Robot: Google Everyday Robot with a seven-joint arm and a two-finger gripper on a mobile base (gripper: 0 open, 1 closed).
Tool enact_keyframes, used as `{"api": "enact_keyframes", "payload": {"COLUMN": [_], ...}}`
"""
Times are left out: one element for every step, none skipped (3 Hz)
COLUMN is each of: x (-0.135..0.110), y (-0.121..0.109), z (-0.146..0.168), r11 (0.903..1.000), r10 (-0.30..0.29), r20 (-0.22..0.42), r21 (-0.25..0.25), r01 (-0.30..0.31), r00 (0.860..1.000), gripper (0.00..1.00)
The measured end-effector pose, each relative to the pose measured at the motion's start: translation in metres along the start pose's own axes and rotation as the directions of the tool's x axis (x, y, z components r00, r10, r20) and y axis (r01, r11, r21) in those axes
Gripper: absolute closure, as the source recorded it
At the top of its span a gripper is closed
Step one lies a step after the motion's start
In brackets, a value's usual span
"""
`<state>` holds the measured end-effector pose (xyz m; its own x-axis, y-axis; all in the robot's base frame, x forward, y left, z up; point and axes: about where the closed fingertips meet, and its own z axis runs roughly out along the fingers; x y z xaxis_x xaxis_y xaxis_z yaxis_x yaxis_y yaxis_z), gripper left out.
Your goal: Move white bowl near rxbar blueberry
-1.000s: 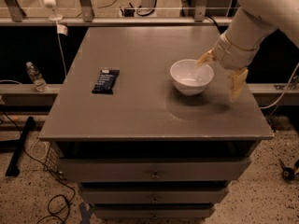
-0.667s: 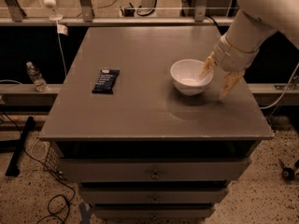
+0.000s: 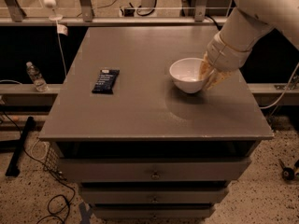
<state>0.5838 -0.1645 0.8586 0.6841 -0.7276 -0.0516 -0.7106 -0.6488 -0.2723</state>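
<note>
— Where is the gripper, and how do the jaws stand?

— At the right-hand rim of the white bowl. The jaws look clamped on that wall: one tan finger reaches down inside the bowl, and the other sits against its outer side.

— And the bowl itself?

— Upright on the grey bench. Its hollow holds nothing but the finger.

— What is behind the gripper?

— The white arm rises from the bowl's right side, up and away to the picture's top right corner.

— The rxbar blueberry?

— Lying flat on the bench, well apart from the bowl, to its left and about level with it. It is a dark wrapper with pale lettering, its long side running front to back.

— Anything further out?

— Far left of the bowl, off the bench, a water bottle stands on a lower ledge. Below the bowl, under the bench top, there are closed drawers.
</note>
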Motion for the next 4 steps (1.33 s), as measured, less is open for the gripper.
{"api": "enact_keyframes", "payload": {"x": [-0.023,-0.055,-0.091,-0.101], "y": [-0.022,-0.048,-0.082,-0.105], "z": [-0.013,-0.02,-0.006,0.01], "r11": [0.9956,0.9793,0.9507,0.9367], "r10": [-0.073,-0.179,-0.293,-0.339], "r20": [0.034,0.059,0.098,0.115], "r21": [0.061,0.107,0.137,0.135], "r01": [0.071,0.172,0.278,0.323], "r00": [0.997,0.982,0.951,0.934], "gripper": [1.0,1.0,1.0,1.0]}}
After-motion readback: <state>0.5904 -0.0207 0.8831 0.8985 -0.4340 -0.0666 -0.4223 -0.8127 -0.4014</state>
